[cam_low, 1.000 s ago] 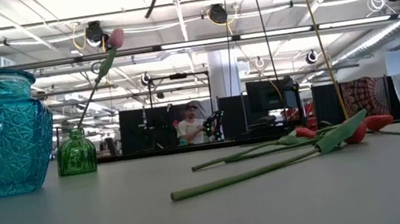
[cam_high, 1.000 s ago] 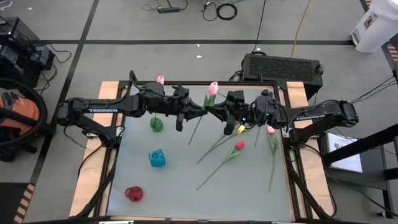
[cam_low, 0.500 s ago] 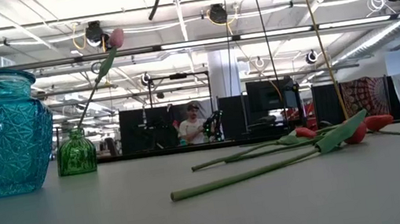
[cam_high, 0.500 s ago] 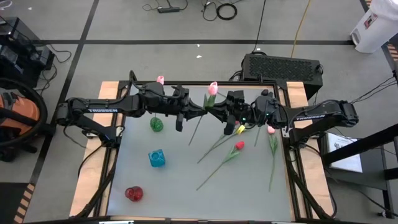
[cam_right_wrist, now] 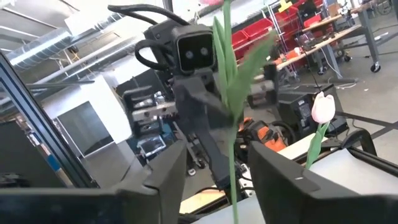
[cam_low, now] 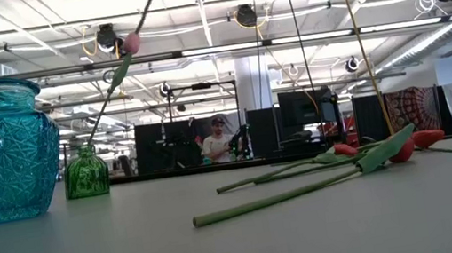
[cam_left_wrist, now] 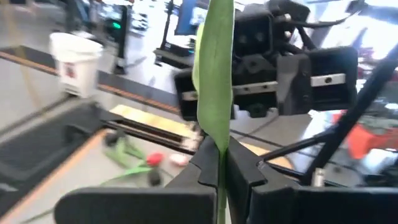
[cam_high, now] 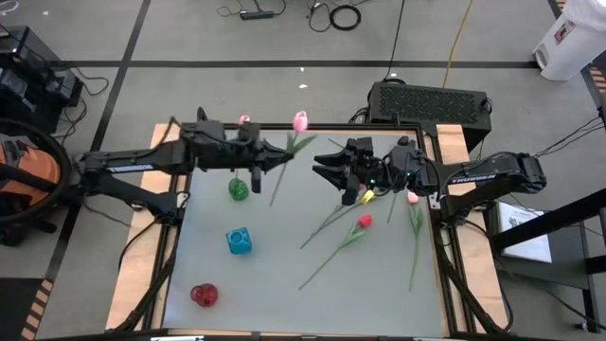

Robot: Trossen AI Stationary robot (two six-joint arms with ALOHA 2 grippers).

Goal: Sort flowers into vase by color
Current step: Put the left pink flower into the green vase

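My left gripper [cam_high: 283,159] is shut on a pink tulip [cam_high: 300,121] in the air over the table's far middle, just right of the green vase [cam_high: 238,188]. Another pink tulip [cam_high: 244,120] stands with its stem in that vase. My right gripper [cam_high: 323,169] stands open to the right of the held tulip, apart from it. In the right wrist view the tulip's stem [cam_right_wrist: 231,130] shows beyond the open fingers [cam_right_wrist: 163,180]. Several tulips lie on the table, among them a red one [cam_high: 365,222] and a pink one [cam_high: 413,198]. My left gripper pinches the pink tulip's stem [cam_left_wrist: 219,158] between its two fingers, about midway along it, where a green leaf [cam_left_wrist: 214,74] rises. The fingers lie level, coming from the table's left, across the stem. The tulip is lifted clear, head up, its lower stem [cam_high: 274,194] hanging below.
A blue vase [cam_high: 239,241] and a red vase [cam_high: 203,295] stand on the left half of the table, nearer its front. The lying tulips' stems [cam_low: 306,182] spread over the right half. A black box [cam_high: 428,100] sits behind the far edge.
My right gripper has opened and let go of the pink tulip's stem, keeping its place. My left gripper has gone toward the table's left and a little up, carrying the tulip away from the right gripper and nearer the green vase.
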